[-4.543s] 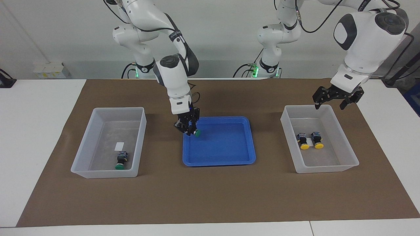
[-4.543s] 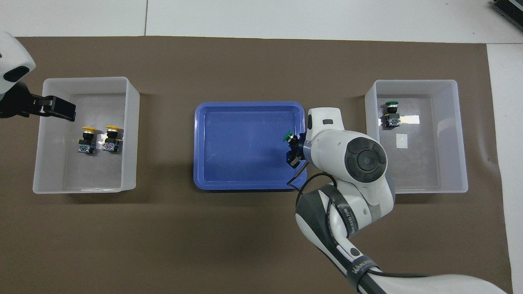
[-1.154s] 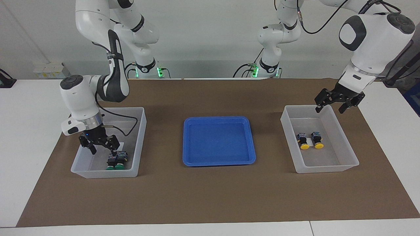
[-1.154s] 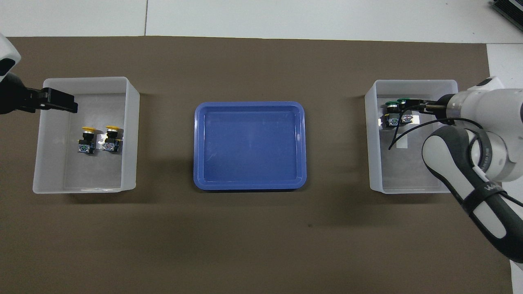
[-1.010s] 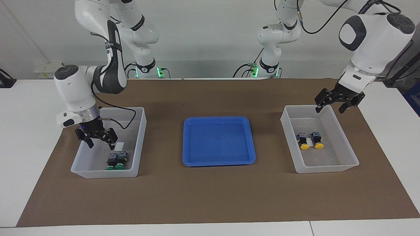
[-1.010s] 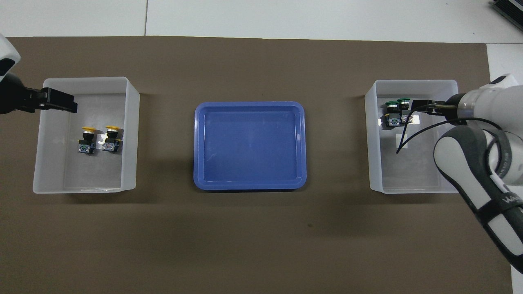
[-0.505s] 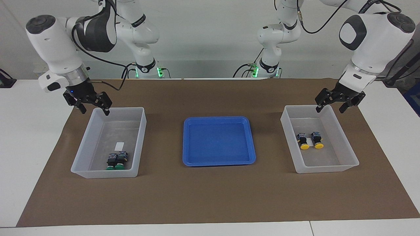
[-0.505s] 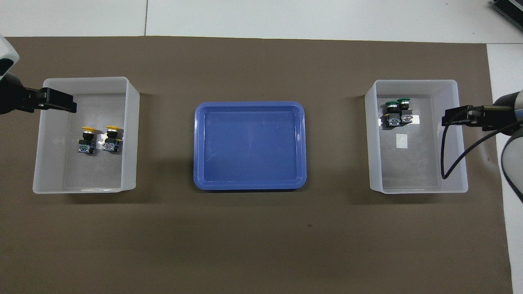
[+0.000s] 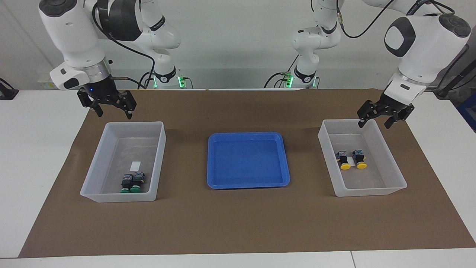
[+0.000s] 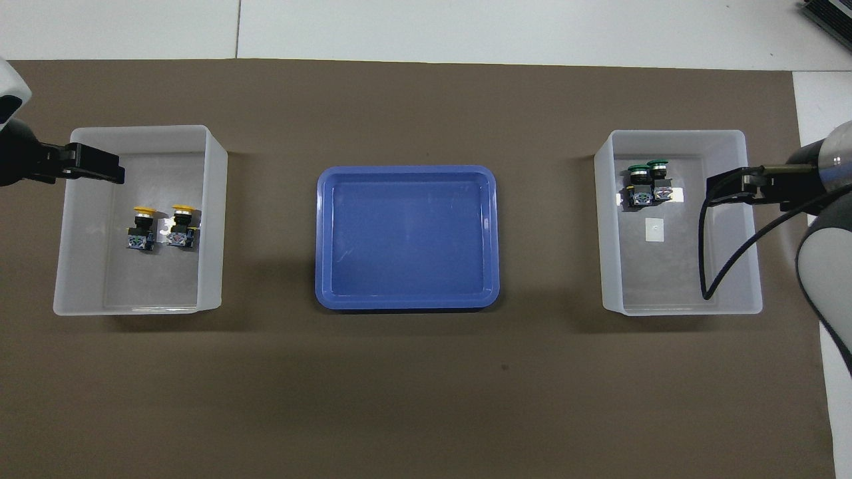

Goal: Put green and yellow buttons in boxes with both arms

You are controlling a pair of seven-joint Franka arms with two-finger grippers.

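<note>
facing view: both grippers open, empty; right gripper (image 9: 110, 109), left gripper (image 9: 376, 121) over boxes.

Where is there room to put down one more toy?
The blue tray holds nothing. The brown mat is bare between the tray and each box. It is crowded only beside the green buttons in one box and the yellow buttons in the other box.

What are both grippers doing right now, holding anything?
Left gripper: open, empty, over the rim of the box with the yellow buttons.
Right gripper: open, empty, above the box with the green buttons.
</note>
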